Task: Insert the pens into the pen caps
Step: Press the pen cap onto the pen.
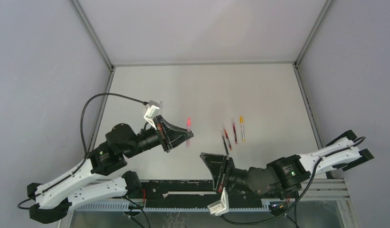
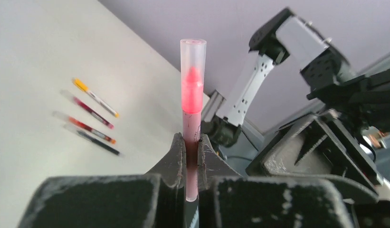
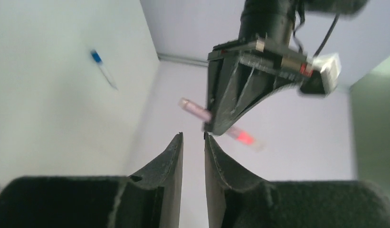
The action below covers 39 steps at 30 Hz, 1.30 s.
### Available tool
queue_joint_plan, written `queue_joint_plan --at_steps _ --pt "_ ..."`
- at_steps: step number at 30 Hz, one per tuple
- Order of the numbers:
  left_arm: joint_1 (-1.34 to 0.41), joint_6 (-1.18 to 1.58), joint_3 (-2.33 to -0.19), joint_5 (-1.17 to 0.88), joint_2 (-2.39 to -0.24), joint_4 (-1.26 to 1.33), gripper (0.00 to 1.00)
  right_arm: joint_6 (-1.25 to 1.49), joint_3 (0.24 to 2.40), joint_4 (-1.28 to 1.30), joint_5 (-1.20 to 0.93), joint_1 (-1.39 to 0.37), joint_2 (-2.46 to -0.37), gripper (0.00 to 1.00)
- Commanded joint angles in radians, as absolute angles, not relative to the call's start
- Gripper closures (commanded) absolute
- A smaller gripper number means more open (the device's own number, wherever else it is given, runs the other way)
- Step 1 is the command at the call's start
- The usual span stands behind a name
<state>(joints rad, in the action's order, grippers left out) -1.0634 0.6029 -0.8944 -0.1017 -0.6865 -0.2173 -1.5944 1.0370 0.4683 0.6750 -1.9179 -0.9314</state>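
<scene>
My left gripper [image 2: 192, 142] is shut on a pink pen [image 2: 193, 90] and holds it clear of the table. A clear cap-like sleeve covers the pen's bright pink tip. From above, this pen [image 1: 188, 124] sticks out of the left gripper [image 1: 187, 137] near the table's middle. My right gripper [image 3: 193, 135] is open a small way with nothing between its fingers. It faces the left gripper [image 3: 240, 90] and the pink pen [image 3: 195, 110] from close by. Several more pens lie in a row on the table: yellow-ended [image 1: 241, 127], red [image 1: 234, 133], red [image 1: 227, 137] and black [image 1: 225, 144].
A blue-ended pen [image 3: 102, 69] lies apart on the white table in the right wrist view. The right gripper [image 1: 205, 157] hovers just below and right of the left one. Grey walls enclose the table on three sides. A black rail [image 1: 183, 187] runs along the near edge.
</scene>
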Motion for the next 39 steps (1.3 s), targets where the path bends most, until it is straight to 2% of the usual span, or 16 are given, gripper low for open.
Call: queue_joint_plan --at_steps 1,4,7,9,12,14,19,25,39 --pt "-1.058 0.533 -0.873 0.046 -0.626 -0.121 1.0 -1.121 0.946 0.12 0.482 -1.856 -0.812 0.7" --pt "-1.058 0.504 -0.873 0.053 -0.618 -0.121 1.0 -0.774 0.903 -0.088 0.418 -1.729 -0.758 0.7" --pt "-1.058 0.478 -0.874 0.039 -0.62 -0.121 1.0 -0.428 0.903 -0.254 0.474 -1.622 -0.735 0.66" --pt "-1.058 0.463 -0.873 0.029 -0.625 -0.12 1.0 -0.056 0.957 -0.213 0.516 -1.522 -0.744 0.62" --pt "-1.058 0.448 -0.878 0.012 -0.64 -0.117 1.0 0.309 1.074 -0.026 0.348 -1.337 -0.808 0.63" --pt "-1.058 0.44 -0.883 0.008 -0.647 -0.118 1.0 0.438 1.105 -0.016 0.223 -1.258 -0.84 0.63" --pt "-1.058 0.43 -0.887 0.008 -0.648 -0.117 1.0 0.552 1.179 -0.008 0.117 -1.22 -0.919 0.6" --pt "-1.058 0.423 -0.89 0.008 -0.643 -0.116 1.0 0.615 1.269 0.152 0.143 -1.218 -1.007 0.54" --pt "-1.058 0.431 -0.887 -0.096 -0.657 -0.088 1.0 0.605 1.273 0.16 0.16 -1.21 -1.036 0.55"
